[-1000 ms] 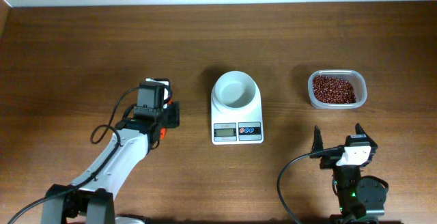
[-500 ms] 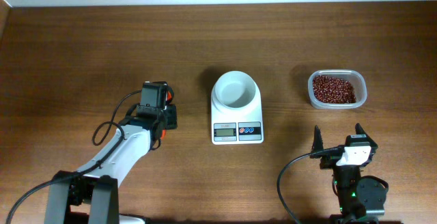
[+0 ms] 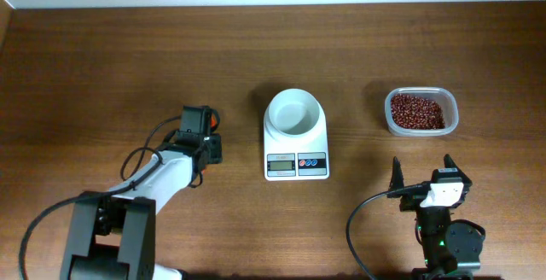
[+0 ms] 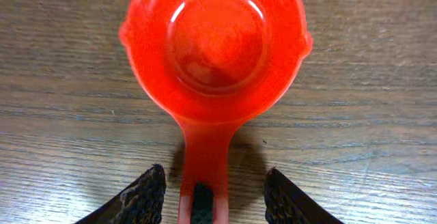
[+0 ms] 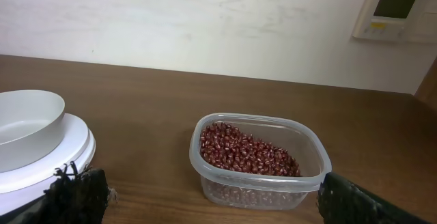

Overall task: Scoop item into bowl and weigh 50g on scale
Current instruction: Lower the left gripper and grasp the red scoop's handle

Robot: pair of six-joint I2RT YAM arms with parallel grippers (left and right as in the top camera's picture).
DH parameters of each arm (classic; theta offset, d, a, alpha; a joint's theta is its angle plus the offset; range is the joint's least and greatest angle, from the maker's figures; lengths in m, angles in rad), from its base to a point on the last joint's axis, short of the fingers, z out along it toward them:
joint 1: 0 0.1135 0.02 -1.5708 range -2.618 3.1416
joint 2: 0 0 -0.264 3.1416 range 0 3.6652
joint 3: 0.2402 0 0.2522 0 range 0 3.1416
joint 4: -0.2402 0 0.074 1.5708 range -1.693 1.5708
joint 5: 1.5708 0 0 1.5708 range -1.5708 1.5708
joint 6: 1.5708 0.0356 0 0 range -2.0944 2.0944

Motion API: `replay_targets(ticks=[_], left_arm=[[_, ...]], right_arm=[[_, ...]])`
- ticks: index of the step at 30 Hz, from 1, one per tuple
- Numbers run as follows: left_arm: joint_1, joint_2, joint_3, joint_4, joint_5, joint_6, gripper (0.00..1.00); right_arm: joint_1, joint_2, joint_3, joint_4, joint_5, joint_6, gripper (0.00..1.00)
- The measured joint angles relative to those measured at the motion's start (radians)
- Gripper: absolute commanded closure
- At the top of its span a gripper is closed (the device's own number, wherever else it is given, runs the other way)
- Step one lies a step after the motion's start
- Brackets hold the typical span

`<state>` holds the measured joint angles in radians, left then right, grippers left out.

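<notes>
The white bowl [image 3: 294, 112] sits on the scale [image 3: 296, 164], well apart from the clear container [image 3: 388, 116] of beans [image 3: 416, 111].

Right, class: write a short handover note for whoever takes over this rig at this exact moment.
The left gripper is open, with a finger on either side of the red scoop handle but not closed on it. The scoop lies empty on the table, left of the scale.
The right gripper is open, holds nothing, and sits on the near side of the clear container.
The bowl sits empty on the scale. The beans are in the clear container.
Done: nothing scooped.
Left: grip the scoop, move beans into the bowl, stop at 50 g.
</notes>
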<state>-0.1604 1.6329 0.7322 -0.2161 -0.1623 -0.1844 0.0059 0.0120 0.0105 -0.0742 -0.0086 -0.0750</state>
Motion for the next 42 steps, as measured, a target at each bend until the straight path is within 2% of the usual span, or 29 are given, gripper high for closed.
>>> replay_targets(ticks=[1,3,4,12,19,21,25,30,35,36,37,39,42], left_arm=[[0.000,0.006,0.000,0.001,0.006,0.000,0.53],[0.000,0.008,0.001,0.002,0.026,-0.001,0.66],[0.000,0.008,0.001,0.001,0.036,0.001,0.69],[0.000,0.004,0.006,-0.019,0.059,-0.008,0.68],[0.000,-0.124,0.012,-0.079,0.061,-0.008,0.67],[0.000,-0.139,0.014,-0.103,0.061,-0.008,0.69],[0.000,-0.142,0.121,-0.270,0.062,-0.008,0.70],[0.000,-0.149,0.412,-0.559,0.061,-0.008,0.70],[0.000,-0.151,0.487,-0.657,0.061,-0.007,0.72],[0.000,-0.148,0.487,-0.657,0.061,-0.008,0.78],[0.000,-0.128,0.487,-0.656,0.061,-0.007,0.90],[0.000,-0.082,0.487,-0.635,0.061,-0.005,1.00],[0.000,-0.040,0.487,-0.603,0.061,-0.010,1.00]], right_arm=[[0.000,0.000,0.000,0.000,0.000,0.000,0.01],[0.000,0.000,0.000,0.000,0.000,0.000,0.01],[0.000,0.000,0.000,0.000,0.000,0.000,0.01],[0.000,0.000,0.000,0.000,0.000,0.000,0.01],[0.000,0.000,0.000,0.000,0.000,0.000,0.01],[0.000,0.000,0.000,0.000,0.000,0.000,0.01],[0.000,0.000,0.000,0.000,0.000,0.000,0.01],[0.000,0.000,0.000,0.000,0.000,-0.001,0.01],[0.000,0.000,0.000,0.000,0.000,0.000,0.01],[0.000,0.000,0.000,0.000,0.000,0.000,0.01],[0.000,0.000,0.000,0.000,0.000,0.000,0.01],[0.000,0.000,0.000,0.000,0.000,0.000,0.01],[0.000,0.000,0.000,0.000,0.000,-0.001,0.01]])
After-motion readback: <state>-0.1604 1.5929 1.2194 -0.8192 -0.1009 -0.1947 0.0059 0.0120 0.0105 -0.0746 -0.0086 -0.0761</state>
